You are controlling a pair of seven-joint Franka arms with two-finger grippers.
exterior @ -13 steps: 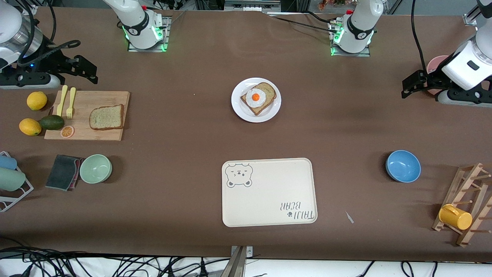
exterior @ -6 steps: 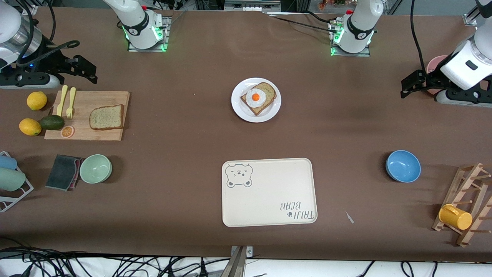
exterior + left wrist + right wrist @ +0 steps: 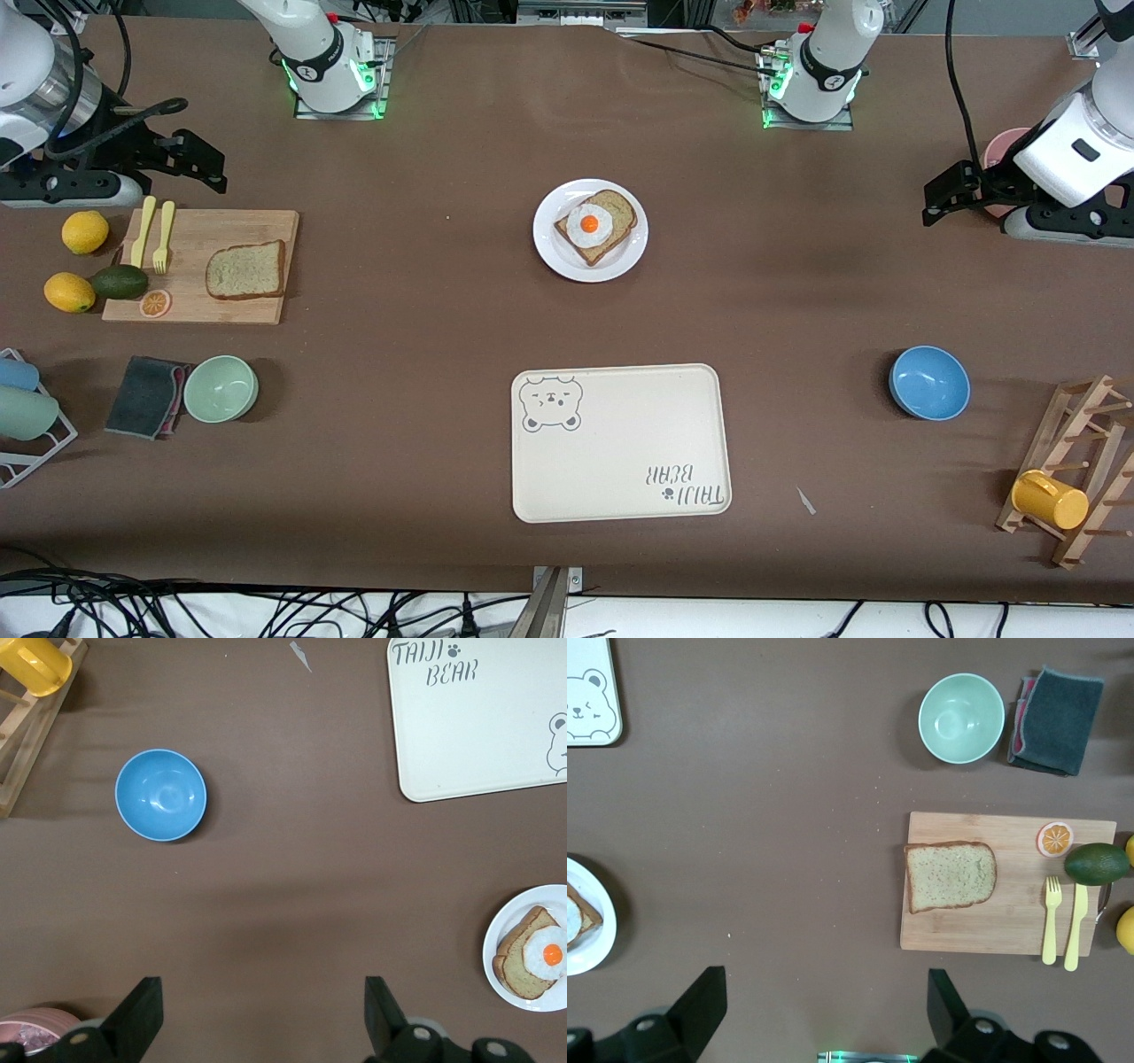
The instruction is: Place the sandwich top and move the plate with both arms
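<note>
Sandwich top (image 3: 246, 269) (image 3: 951, 876) lies flat on a wooden board (image 3: 199, 266) (image 3: 1007, 883) toward the right arm's end of the table, on the part of the board closest to the table's middle. On the same board lie a yellow fork (image 3: 162, 237) (image 3: 1050, 920) and knife (image 3: 143, 231) (image 3: 1075, 927) side by side, plus an orange slice (image 3: 155, 303) (image 3: 1055, 839) at one corner. An avocado (image 3: 120, 282) (image 3: 1097, 863) lies on the board at its outer edge, and two lemons (image 3: 70, 291) sit just beside that edge.

Well apart from the bread, near the table's middle, the plate (image 3: 590, 230) (image 3: 526, 947) carries another slice topped with a fried egg (image 3: 589, 224) (image 3: 545, 955). A cream tray (image 3: 620, 442) (image 3: 478, 717) with a bear print lies nearer the camera than the plate.

The right gripper (image 3: 190, 159) (image 3: 824, 1014) hangs above the table close to the board's fork end, fingers spread wide and holding nothing. The left gripper (image 3: 948, 193) (image 3: 261, 1020) hovers at the left arm's end of the table, likewise spread and unloaded, next to a pink dish (image 3: 1005, 151) (image 3: 35, 1030).

A green bowl (image 3: 221, 388) (image 3: 961, 718) and dark cloth (image 3: 146, 395) (image 3: 1057, 719) sit nearer the camera than the board. A blue bowl (image 3: 929, 382) (image 3: 160, 795) and a rack with a yellow cup (image 3: 1050, 499) (image 3: 33, 663) stand toward the left arm's end.
</note>
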